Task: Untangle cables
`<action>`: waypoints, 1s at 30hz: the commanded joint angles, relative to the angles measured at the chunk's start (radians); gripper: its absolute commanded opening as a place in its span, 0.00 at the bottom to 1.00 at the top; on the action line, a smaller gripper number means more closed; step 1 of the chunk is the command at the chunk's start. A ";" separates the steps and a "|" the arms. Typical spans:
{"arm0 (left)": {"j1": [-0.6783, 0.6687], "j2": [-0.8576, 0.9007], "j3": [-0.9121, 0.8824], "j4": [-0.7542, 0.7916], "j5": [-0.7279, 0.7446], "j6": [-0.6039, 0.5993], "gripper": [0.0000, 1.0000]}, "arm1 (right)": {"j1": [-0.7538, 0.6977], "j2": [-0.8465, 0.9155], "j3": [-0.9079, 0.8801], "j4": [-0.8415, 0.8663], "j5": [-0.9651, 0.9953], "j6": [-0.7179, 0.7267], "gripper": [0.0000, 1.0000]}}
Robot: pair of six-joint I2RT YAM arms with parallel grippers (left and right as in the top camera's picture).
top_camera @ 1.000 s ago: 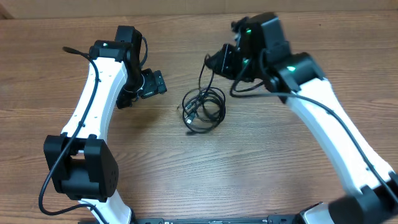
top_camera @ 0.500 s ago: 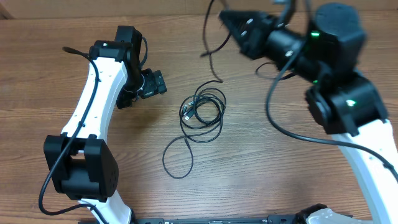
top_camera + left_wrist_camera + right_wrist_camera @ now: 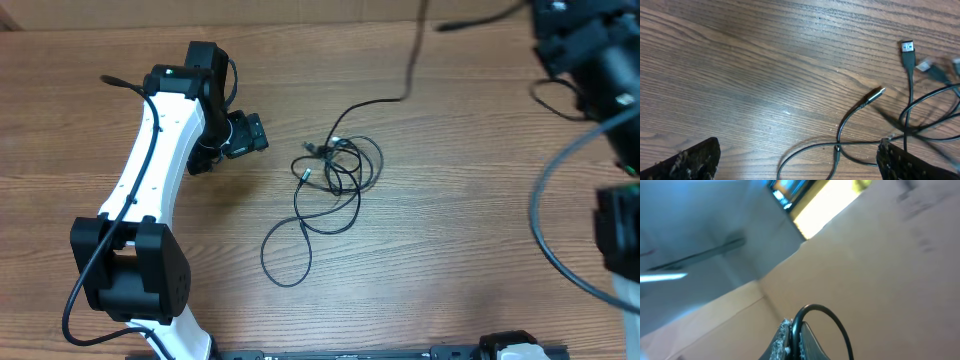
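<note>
Nearest on the bench (image 3: 450, 260), left of centre, a single slack loop of the cables (image 3: 335, 175) lies flat. Its two ends run away from the near edge into the main tangle. That tangle sits about mid-bench: several overlapping rings of thin black cord, with small plug tips poking out on its left side. The left wrist view shows two tips up close, a silvery barrel tip (image 3: 879, 93) lying on the wood and a flat USB plug (image 3: 908, 48) beyond it, the two apart. Other tips to the right of them are too blurred to make out.

Left of the tangle and slightly farther off, the left tool (image 3: 250, 135) sits low over the bench at the end of the white left arm (image 3: 150, 170), pointed almost straight down. Its fingers (image 3: 695, 160) are spread wide with nothing gripped. Cord lies on the wood between them, and the right-hand finger does not touch it.

From the far side of the tangle one strand leaves the bench and climbs toward the far right, out past the top edge of the overhead view. The right arm (image 3: 600, 80) fills the right edge there, large and blurred. In its wrist view the right tool (image 3: 794, 330) is closed tight on a thin black cord, which arches out from between the pads, with a cardboard wall (image 3: 880, 255) behind.
</note>
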 commanded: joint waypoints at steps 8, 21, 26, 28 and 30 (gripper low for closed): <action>-0.007 0.004 0.016 0.002 -0.011 -0.014 1.00 | -0.021 0.014 0.023 -0.328 0.019 0.004 0.04; -0.007 0.004 0.016 -0.131 0.349 -0.152 1.00 | -0.016 0.128 0.023 -0.484 -0.354 0.036 0.04; -0.006 0.004 0.016 -0.123 0.486 -0.207 1.00 | -0.016 0.144 0.023 -0.332 -0.473 0.125 0.04; -0.006 0.004 0.016 -0.121 0.490 -0.237 0.99 | -0.016 0.144 0.023 -0.257 -0.499 0.173 0.04; -0.007 0.004 0.016 -0.128 0.530 -0.305 1.00 | -0.014 0.143 0.023 -0.225 -0.501 0.218 0.04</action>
